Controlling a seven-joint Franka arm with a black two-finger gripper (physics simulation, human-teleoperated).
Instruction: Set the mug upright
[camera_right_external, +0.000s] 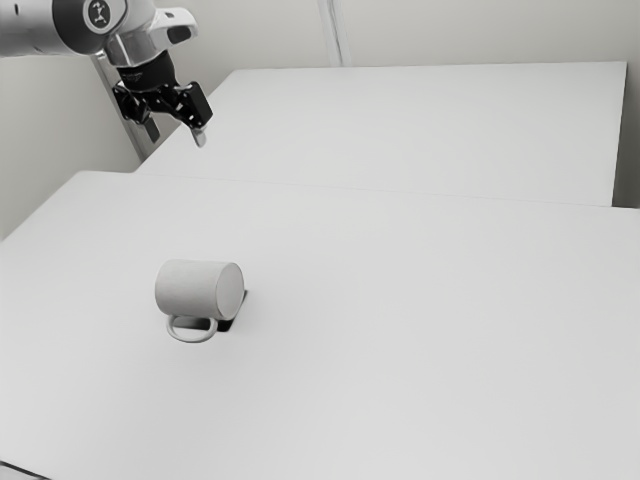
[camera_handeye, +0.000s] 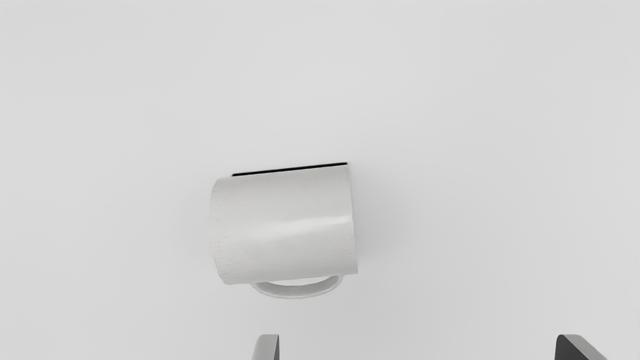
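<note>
A white counter (camera_right_external: 400, 330) is seen spread across the exterior view, with the arm (camera_right_external: 45, 28) reaching in above it from the exterior view's upper left. The white mug (camera_right_external: 190, 290) is laid on its side on the counter, toward the exterior view's left, and one round end is turned to the exterior view's right. The black-mounted fingers (camera_right_external: 199, 137) are held well above the counter, apart from the mug; they are spread wide, and nothing is gripped between them. In the wrist view, the mug's handle (camera_handeye: 296, 291) is pointed toward the fingers, and a thin dark strip (camera_handeye: 290, 169) is seen along the opposite side.
</note>
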